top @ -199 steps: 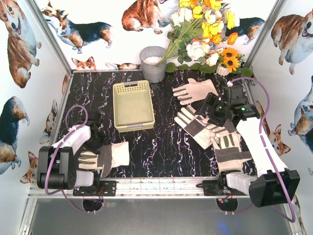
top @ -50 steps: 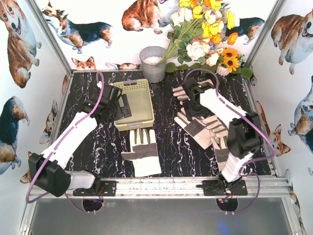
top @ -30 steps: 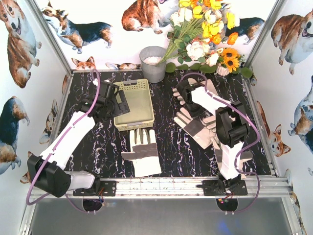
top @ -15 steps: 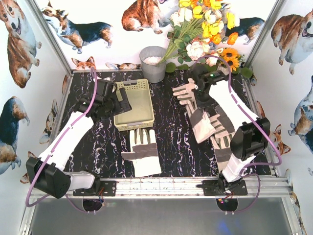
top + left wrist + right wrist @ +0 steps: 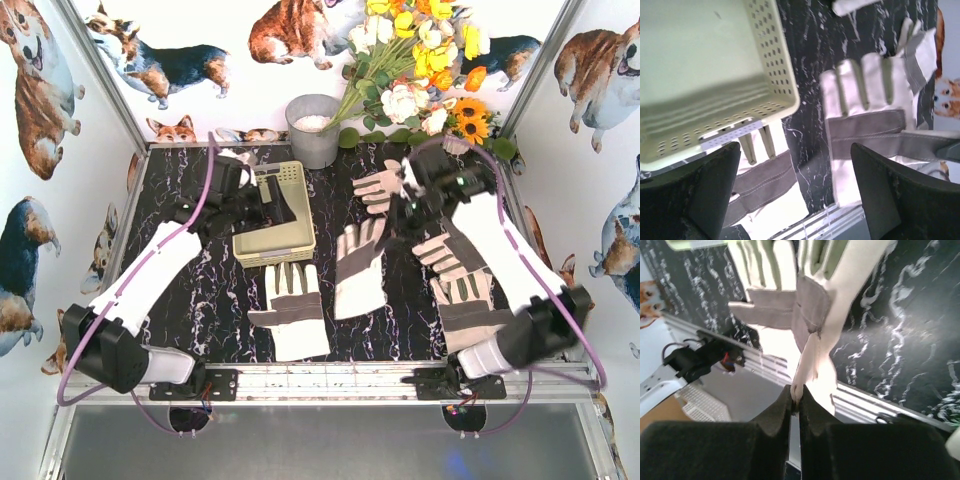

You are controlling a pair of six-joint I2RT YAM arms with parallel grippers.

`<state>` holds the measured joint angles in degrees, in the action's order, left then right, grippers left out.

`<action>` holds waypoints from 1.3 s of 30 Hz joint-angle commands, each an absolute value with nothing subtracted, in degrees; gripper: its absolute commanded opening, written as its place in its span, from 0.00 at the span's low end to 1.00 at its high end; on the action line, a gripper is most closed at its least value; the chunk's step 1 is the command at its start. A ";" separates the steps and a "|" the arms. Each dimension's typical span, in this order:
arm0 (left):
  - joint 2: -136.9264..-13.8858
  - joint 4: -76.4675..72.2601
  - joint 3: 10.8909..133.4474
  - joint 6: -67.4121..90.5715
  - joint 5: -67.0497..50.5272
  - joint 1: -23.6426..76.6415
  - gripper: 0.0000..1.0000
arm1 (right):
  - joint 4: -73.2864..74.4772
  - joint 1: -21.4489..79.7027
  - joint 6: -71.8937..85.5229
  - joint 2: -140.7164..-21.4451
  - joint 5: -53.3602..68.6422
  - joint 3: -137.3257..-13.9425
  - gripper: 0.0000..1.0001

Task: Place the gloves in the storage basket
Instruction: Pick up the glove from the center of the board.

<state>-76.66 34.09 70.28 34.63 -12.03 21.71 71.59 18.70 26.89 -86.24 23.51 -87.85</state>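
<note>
The right claw has lifted one cream-white work glove with grey patches off the black marble bench. The glove hangs right of the empty pale yellow-green slotted plastic basket. The left claw stands wide above the basket.

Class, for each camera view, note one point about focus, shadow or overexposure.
Top external: evenly lit, sharp throughout. Left wrist: the left gripper looms dark and soft-focused; a shadow band crosses the floor of the storage basket. Right wrist: the held glove bleaches to white just above the right gripper.
</note>
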 commanded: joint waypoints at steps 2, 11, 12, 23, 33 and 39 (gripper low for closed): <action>-77.83 30.27 68.96 31.05 -20.33 26.50 0.80 | 57.76 18.90 34.11 -76.96 32.92 -69.72 0.00; -83.94 29.61 65.06 22.70 -27.12 38.65 0.63 | 46.11 19.39 33.89 -78.06 32.05 -49.32 0.00; -84.66 29.29 64.88 22.27 -27.42 39.47 0.62 | 45.55 19.38 33.76 -78.17 31.89 -49.11 0.00; -94.17 24.24 66.23 19.28 -26.11 43.42 0.44 | 33.27 19.42 38.95 -79.26 29.73 -47.21 0.00; -103.07 23.75 68.98 18.22 -23.10 43.55 0.42 | 34.03 19.42 39.77 -79.00 29.13 -46.06 0.00; -104.86 25.18 69.01 17.43 -23.09 43.73 0.42 | 37.05 19.42 36.45 -79.90 32.37 -45.35 0.00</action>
